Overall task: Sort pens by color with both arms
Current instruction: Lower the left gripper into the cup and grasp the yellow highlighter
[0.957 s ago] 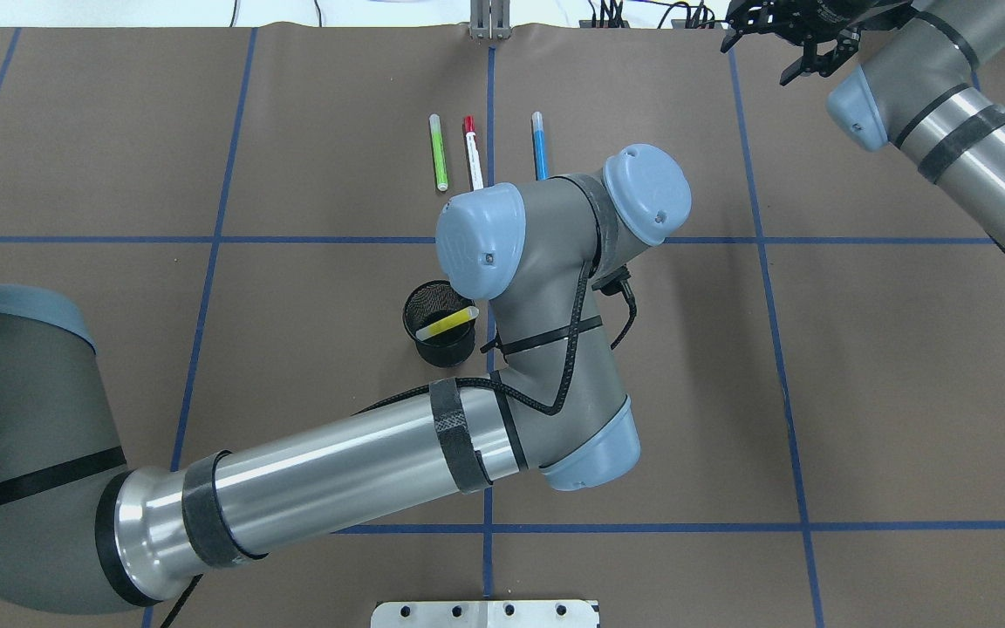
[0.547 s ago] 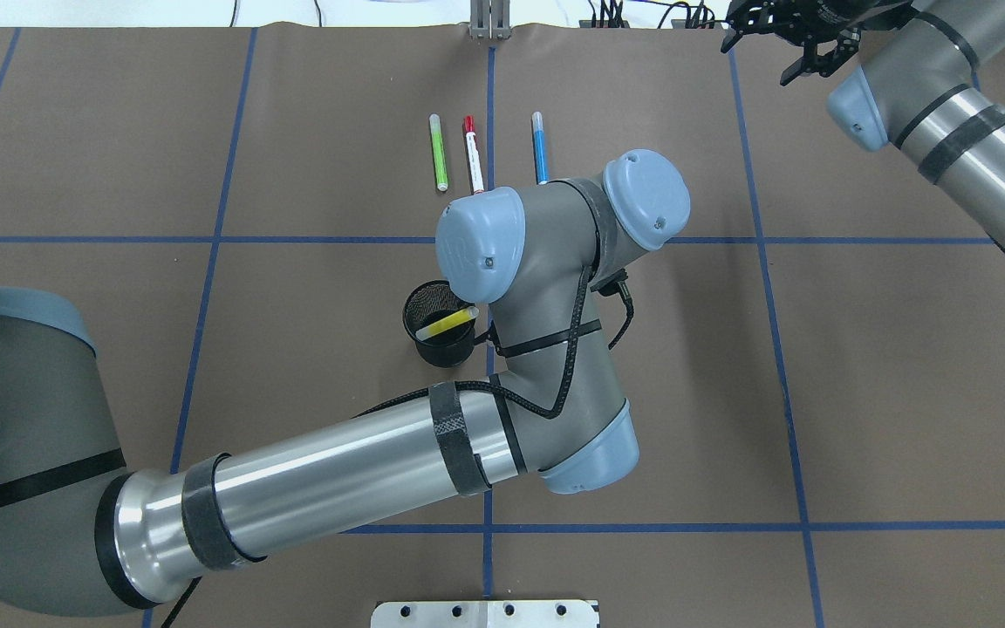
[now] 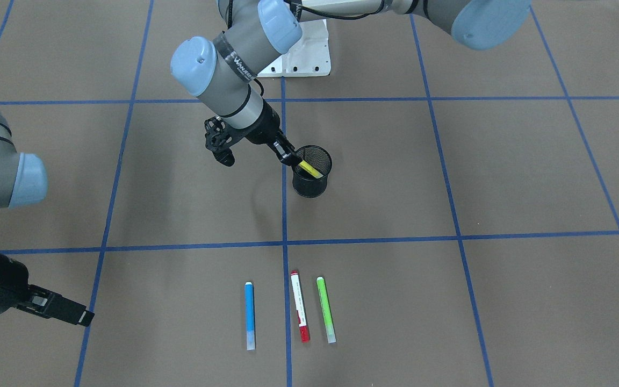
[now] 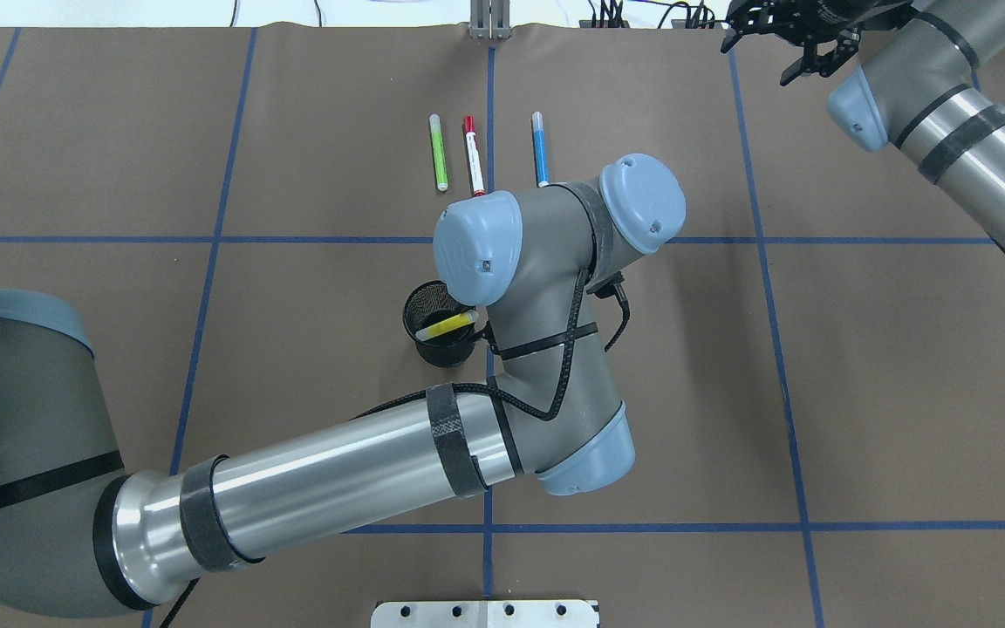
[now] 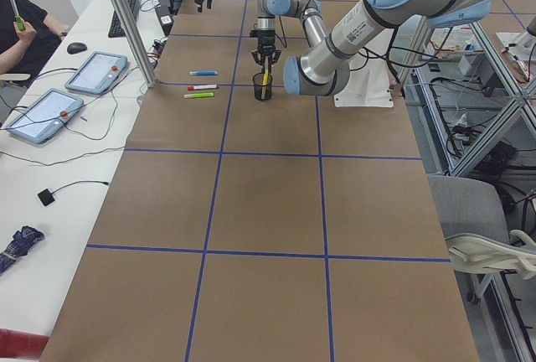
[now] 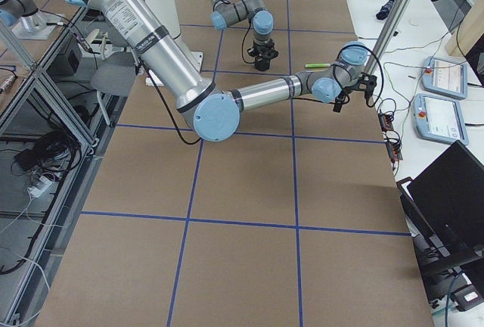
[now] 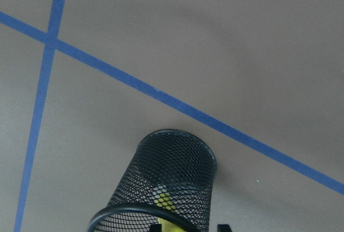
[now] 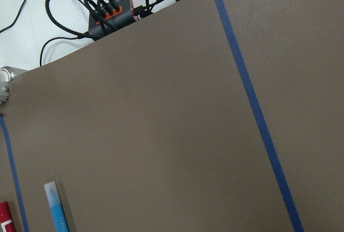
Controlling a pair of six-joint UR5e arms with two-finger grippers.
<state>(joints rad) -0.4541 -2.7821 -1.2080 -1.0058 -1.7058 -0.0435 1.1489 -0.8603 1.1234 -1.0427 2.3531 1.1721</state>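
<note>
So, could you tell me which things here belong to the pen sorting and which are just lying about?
Job: yellow pen, blue pen, red-capped pen, green pen, mesh cup, left claw, right claw.
Lying about: near tablet, far tablet, mouse, cable hub.

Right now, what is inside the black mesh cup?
A slim yellow pen leans inside the black mesh cup, its top end at the rim. The cup's bottom is hidden.
</note>
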